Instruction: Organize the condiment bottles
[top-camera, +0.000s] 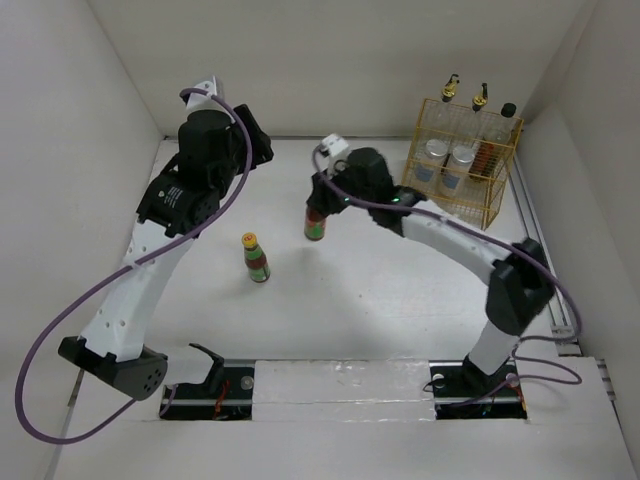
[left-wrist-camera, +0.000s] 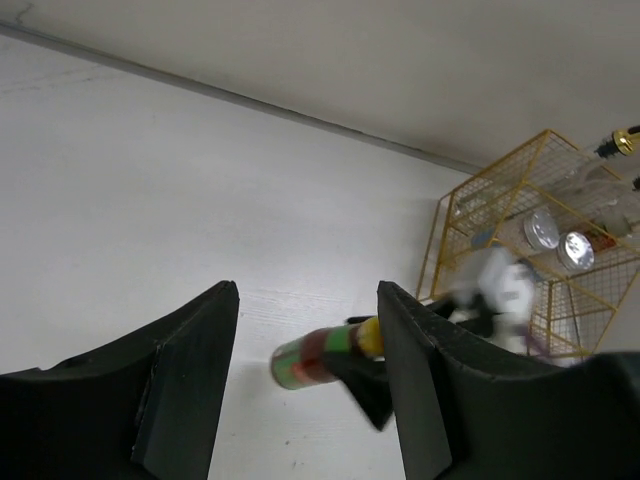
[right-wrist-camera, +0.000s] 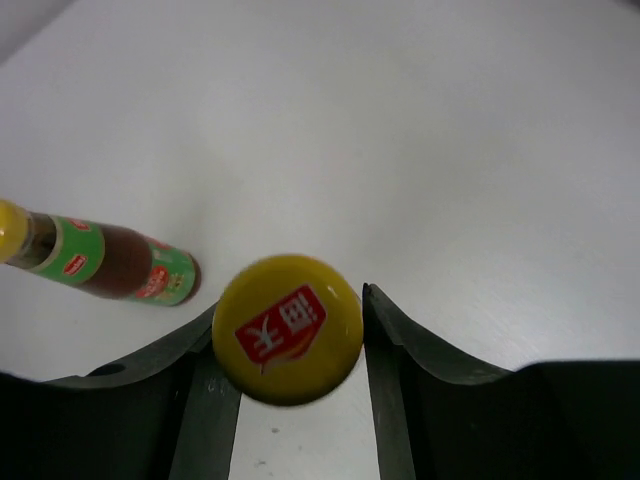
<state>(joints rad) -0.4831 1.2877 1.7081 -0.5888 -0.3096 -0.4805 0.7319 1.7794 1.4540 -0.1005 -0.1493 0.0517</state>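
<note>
Right gripper (right-wrist-camera: 290, 300) shut on the yellow cap of one red-sauce bottle (top-camera: 316, 224), a finger on each side of the cap, bottle hanging upright below it at centre of the top view; cannot tell whether its base is clear of the table (top-camera: 380, 300). Left gripper (left-wrist-camera: 305, 300) part open, nothing in it, hovering at upper left. Second red-sauce bottle (top-camera: 257, 257) stands free at left of centre, well apart from both grippers. Wire rack (top-camera: 492, 205) at upper right already holds the two gold-pourer bottles (top-camera: 452, 92), the black-capped jar (top-camera: 508, 110) and the two shakers (top-camera: 434, 155).

Risks, as judgement: the hold is on a smooth rounded cap only, so the bottle could slip or swing on a fast move; coming in too low, its base could catch the rack's top wire and tip or shove the rack; a crowded compartment could mean knocking the shakers.
</note>
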